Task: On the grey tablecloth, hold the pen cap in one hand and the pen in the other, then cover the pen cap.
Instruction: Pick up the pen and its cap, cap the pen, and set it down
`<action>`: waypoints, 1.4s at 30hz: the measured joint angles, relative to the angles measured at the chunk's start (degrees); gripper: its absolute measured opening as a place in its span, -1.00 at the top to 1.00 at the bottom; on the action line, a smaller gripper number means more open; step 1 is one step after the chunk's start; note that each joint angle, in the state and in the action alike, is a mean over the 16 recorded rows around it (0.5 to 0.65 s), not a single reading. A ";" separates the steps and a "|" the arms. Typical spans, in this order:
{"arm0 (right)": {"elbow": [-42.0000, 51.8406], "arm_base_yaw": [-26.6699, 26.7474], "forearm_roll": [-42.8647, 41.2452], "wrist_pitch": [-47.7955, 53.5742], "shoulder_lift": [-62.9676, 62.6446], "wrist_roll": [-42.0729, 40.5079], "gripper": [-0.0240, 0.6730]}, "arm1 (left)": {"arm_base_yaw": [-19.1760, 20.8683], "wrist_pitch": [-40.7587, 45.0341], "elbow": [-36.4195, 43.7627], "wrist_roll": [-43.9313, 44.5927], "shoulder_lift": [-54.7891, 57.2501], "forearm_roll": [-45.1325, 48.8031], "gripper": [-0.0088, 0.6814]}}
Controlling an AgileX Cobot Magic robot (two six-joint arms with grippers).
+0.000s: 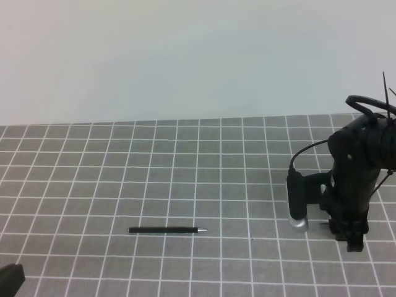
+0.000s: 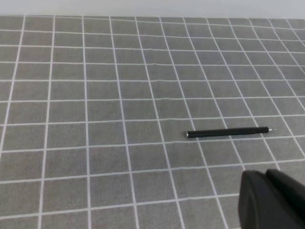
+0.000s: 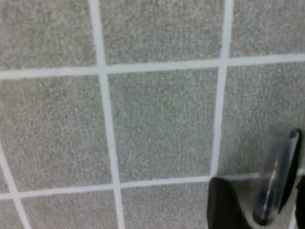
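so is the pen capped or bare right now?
Bare. The pen lies flat on the grey tablecloth with its silvery tip exposed; the pen cap sits apart, between the right gripper's fingers.

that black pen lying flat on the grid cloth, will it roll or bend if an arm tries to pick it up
The pen looks like a slim, straight, round stick, so it would probably stay stiff but could roll if nudged sideways. It lies flat on the grey tablecloth, so a pincer would likely have little height to grab. The cloth's matte weave may damp rolling somewhat.
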 joint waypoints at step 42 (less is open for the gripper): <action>-8.11 0.00 1.44 13.85 -3.98 1.04 0.68 | 0.00 8.66 -7.57 9.02 3.52 -1.56 0.98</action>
